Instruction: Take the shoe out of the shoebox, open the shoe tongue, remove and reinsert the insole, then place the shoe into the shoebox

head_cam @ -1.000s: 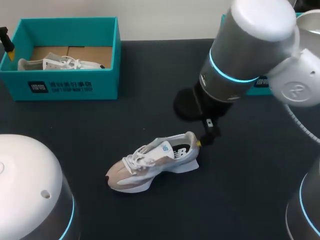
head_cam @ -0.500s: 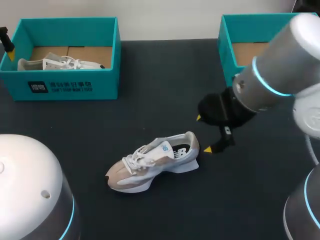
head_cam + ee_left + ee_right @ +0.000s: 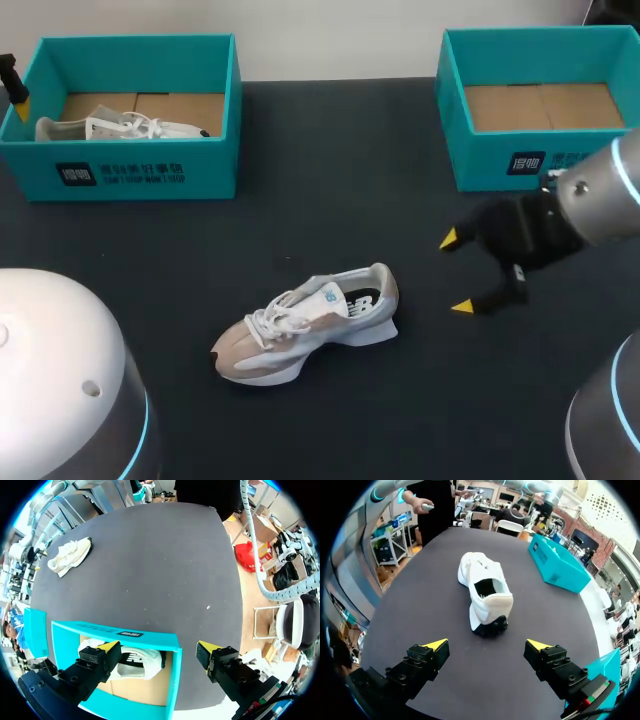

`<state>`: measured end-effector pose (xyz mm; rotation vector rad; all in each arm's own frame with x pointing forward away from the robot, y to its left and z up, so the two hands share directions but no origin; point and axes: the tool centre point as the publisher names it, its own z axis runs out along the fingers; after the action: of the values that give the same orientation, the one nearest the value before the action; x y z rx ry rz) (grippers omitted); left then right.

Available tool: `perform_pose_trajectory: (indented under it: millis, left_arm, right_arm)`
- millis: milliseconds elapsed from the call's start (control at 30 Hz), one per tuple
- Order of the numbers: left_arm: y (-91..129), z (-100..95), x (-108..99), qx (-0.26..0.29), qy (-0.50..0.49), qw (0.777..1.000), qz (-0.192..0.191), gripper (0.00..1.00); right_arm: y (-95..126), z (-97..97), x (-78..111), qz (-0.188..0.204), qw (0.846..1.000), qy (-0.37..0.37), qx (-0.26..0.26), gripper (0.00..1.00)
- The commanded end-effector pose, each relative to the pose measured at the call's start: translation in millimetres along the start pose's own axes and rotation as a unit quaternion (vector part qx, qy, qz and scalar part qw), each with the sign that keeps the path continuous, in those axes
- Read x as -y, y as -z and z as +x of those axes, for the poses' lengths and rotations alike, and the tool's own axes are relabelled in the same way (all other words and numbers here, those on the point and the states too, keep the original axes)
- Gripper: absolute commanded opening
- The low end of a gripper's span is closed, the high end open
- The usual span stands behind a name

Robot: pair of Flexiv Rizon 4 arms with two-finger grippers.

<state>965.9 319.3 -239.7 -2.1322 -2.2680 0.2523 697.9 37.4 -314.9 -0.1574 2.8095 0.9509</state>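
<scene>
We are holding the right end effector (image 3: 456,273) wide open near the white-and-beige mesh sneaker (image 3: 305,323), and the left end effector (image 3: 156,647) likewise wide open by a teal cardboard shoebox (image 3: 90,630).

The right arm (image 3: 600,200), grey with a glowing cyan ring, enters from the right edge of the frame, its black wrist pointing left. The right gripper (image 3: 457,273) sits right of centre, its two yellow-tipped fingers spread wide apart. The left arm (image 3: 60,380) fills the lower left corner as a white dome. The left gripper (image 3: 156,647) appears in its own wrist view, fingers likewise spread wide. In the head view, only one of its yellow tips shows, at the upper left edge.
</scene>
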Motion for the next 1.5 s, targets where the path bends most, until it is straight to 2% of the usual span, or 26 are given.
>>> perform_pose_trajectory:
  millis: [33,200,400,700,1433,1500]
  left_arm:
    - [0.0,0.3,0.7,-0.001,0.000,1.000,-0.001,1.00]
    - [0.0,0.3,0.7,-0.001,0.000,1.000,-0.001,1.00]
    - [0.0,0.3,0.7,-0.001,0.000,1.000,-0.001,1.00]
    - [0.0,0.3,0.7,-0.001,0.000,1.000,-0.001,1.00]
    - [0.0,0.3,0.7,-0.001,0.000,1.000,-0.001,1.00]
    - [0.0,0.3,0.7,-0.001,0.000,1.000,-0.001,1.00]
  right_arm:
    - [-7.6,5.0,19.3,-0.152,0.988,0.003,0.015,1.00]
    - [-18.0,5.9,37.1,-0.180,0.983,-0.014,0.020,1.00]
    - [-28.3,3.0,51.0,-0.182,0.983,-0.023,0.021,1.00]
    - [-35.6,-2.4,60.1,-0.177,0.984,-0.024,0.020,1.00]
    - [-38.3,-3.9,62.3,-0.172,0.984,-0.031,0.027,1.00]
    - [-43.9,-9.8,59.6,-0.172,0.984,-0.028,0.025,1.00]
